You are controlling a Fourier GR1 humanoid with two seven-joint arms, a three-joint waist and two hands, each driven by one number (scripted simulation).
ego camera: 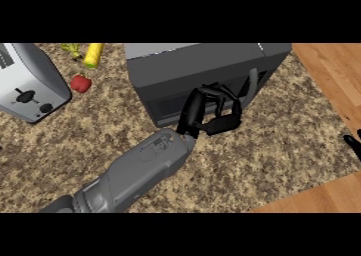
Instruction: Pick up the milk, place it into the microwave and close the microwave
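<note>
One hand, the left hand, was at the front of the microwave with its fingers curled against the dark door face and nothing visible in them, while the right hand rested with relaxed fingers at the view's right edge. I saw no milk anywhere on the counter, so I judged it already inside and the door-closing step in hand; the next move called for confirming the latch and withdrawing. Microwave: boxy, matte grey; counter: speckled granite; toaster: rounded, brushed metal.
</note>
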